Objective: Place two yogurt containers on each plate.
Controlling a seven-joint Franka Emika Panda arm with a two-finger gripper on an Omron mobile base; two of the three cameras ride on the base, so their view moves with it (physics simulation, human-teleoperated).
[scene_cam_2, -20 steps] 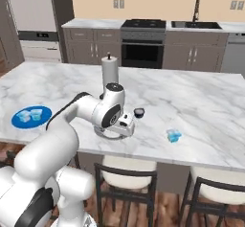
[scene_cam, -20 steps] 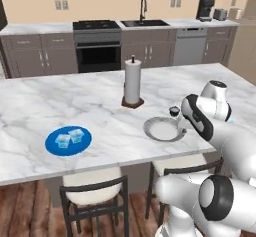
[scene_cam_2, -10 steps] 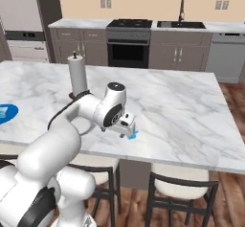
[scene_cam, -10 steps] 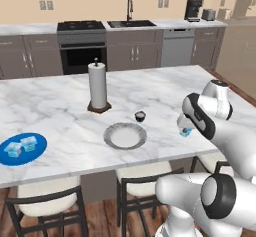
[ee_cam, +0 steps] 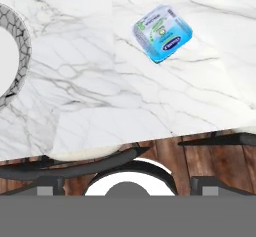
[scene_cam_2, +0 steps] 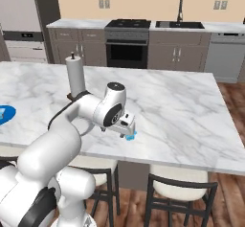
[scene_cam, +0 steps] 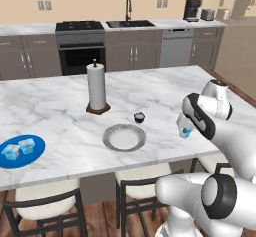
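Gripper point(scene_cam_2: 128, 131) jaws spread wide and empty above the lone blue yogurt cup point(ee_cam: 162, 33), which sits near the island counter point(scene_cam: 150, 91) front edge; an off-centre descent could nudge it off toward the stools point(ee_cam: 125, 166)

The white marble tabletop point(scene_cam: 60, 116) carries everything. A paper towel roll point(scene_cam: 96, 87) stands upright on a dark base about midway between the near and far edges. Toward the near edge from it lies the grey plate point(scene_cam: 124, 137), bare, with a dark cup point(scene_cam: 139, 117) just beyond its rim, apart from it. Near the near left corner sits the blue plate point(scene_cam: 20, 152), holding two pale blue cups point(scene_cam: 26, 145). A third pale blue cup point(ee_cam: 162, 33) rests right of the grey plate, close to the near edge, its printed lid facing up.
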